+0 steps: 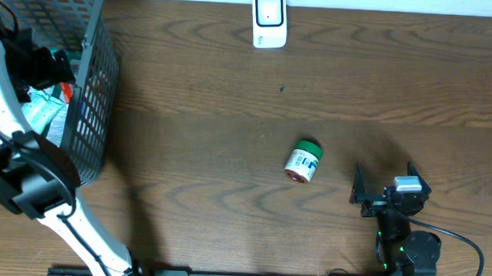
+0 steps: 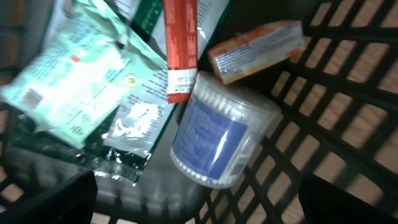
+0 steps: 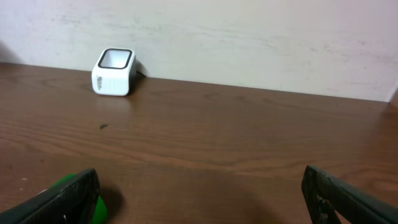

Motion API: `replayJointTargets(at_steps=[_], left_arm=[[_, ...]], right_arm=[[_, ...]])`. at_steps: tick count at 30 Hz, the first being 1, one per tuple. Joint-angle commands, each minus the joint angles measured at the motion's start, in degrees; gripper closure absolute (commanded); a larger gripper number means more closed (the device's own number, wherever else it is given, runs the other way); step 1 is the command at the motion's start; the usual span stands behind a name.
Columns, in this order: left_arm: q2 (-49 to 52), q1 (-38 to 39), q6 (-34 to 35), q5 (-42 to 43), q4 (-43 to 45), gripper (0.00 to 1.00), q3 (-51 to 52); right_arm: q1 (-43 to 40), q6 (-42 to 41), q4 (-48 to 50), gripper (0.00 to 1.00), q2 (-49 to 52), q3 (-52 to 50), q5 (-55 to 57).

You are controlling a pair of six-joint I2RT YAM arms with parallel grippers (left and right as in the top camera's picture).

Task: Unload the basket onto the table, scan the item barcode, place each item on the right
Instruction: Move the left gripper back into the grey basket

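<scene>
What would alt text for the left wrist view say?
Looking down into a black mesh basket: a clear tub of cotton swabs lies centre, beside an orange box, a red packet and a green pouch. The open left pincer frames the bottom corners.

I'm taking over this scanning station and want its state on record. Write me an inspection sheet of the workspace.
Surface: brown wooden table.
Job's things: white barcode scanner at the far edge; green-lidded jar on its side mid-table; black mesh basket at the left, holding a cotton swab tub, orange box, red stick pack and pale green pouch.
Clutter: nothing seen.
Grippers: left tool open, inside the basket over the tub; right tool open, empty, beside the jar, apart from it.
Cables: black cable looping by the right arm's base.
Surroundings: pale wall behind the table.
</scene>
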State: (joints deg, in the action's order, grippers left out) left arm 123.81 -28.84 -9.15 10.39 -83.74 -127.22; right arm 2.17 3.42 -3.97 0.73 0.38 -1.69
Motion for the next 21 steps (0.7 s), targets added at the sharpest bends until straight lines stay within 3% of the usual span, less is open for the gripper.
replayJointTargets(at_steps=[1, 21], left_arm=[[2.7, -0.1, -1.8, 1.0, -0.6, 0.01, -0.4], [5.1, 1.2, -6.3, 1.2, 4.0, 0.01, 7.2]], right_arm=[[0.9, 0.5, -0.2, 0.01, -0.1, -0.1, 0.1], [0.9, 0.5, -0.2, 0.01, -0.1, -0.1, 0.1]])
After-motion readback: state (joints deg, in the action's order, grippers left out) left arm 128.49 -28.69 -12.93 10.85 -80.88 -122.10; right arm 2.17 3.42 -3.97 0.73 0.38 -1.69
